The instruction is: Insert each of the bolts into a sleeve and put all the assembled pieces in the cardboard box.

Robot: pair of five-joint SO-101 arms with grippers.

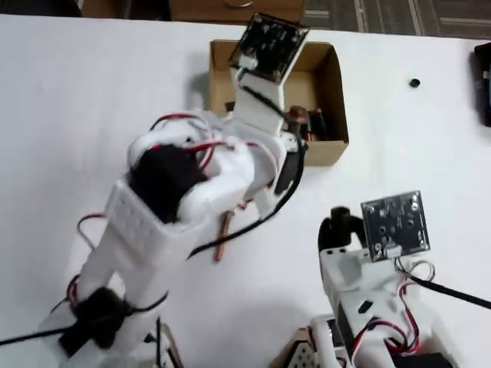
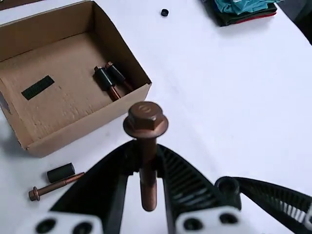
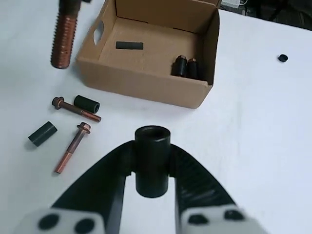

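Two assembled pieces (image 2: 108,80) boxed; bolt (image 2: 145,119) pinched by left pincer (image 2: 146,158), sleeve (image 3: 152,139) by right pincer (image 3: 152,168); loose bolts (image 3: 72,147), loose sleeves (image 3: 42,133) unjoined.

Overhead view looks down; wrist views share the cardboard box (image 2: 87,122)

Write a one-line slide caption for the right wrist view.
Right gripper shut on an upright black sleeve; cardboard box beyond holds two assembled pieces; two bolts and two sleeves lie loose beside it.

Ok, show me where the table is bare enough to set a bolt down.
The table is bare between the cardboard box and the small black piece. The box's other side is crowded: two loose bolts and two loose sleeves.
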